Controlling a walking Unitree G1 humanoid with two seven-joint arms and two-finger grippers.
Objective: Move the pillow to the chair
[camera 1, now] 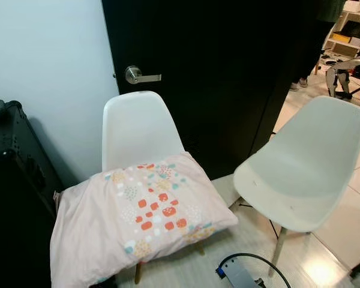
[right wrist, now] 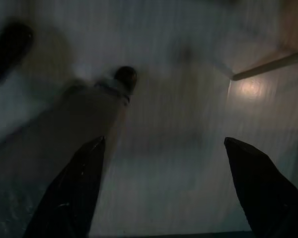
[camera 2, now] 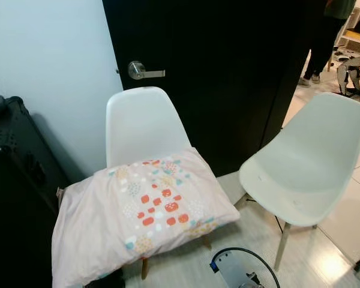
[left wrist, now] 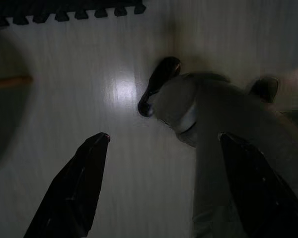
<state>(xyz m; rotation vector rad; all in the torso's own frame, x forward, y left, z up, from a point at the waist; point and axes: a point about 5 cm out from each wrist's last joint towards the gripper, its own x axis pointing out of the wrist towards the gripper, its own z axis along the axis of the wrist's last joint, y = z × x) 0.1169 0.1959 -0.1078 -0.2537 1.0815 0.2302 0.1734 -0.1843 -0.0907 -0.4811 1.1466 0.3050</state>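
A pale pink pillow [camera 1: 138, 219] with orange and teal squares lies on the seat of the left white chair [camera 1: 138, 129], overhanging its front and left side. A second white chair [camera 1: 306, 171] stands to the right, its seat bare. My left gripper [left wrist: 163, 136] hangs open above the pale floor, beside my own grey leg and black foot [left wrist: 159, 84]. In the right wrist view my right gripper [right wrist: 164, 141] is also open over the floor, nothing between its fingers.
A black case [camera 1: 12, 180] stands at the left against the pale wall. Behind the chairs is a black door with a silver lever handle [camera 1: 138, 76]. The black cable and grey device [camera 1: 240, 273] in front are part of my own right arm. A person's legs [camera 2: 315, 54] stand at the far right.
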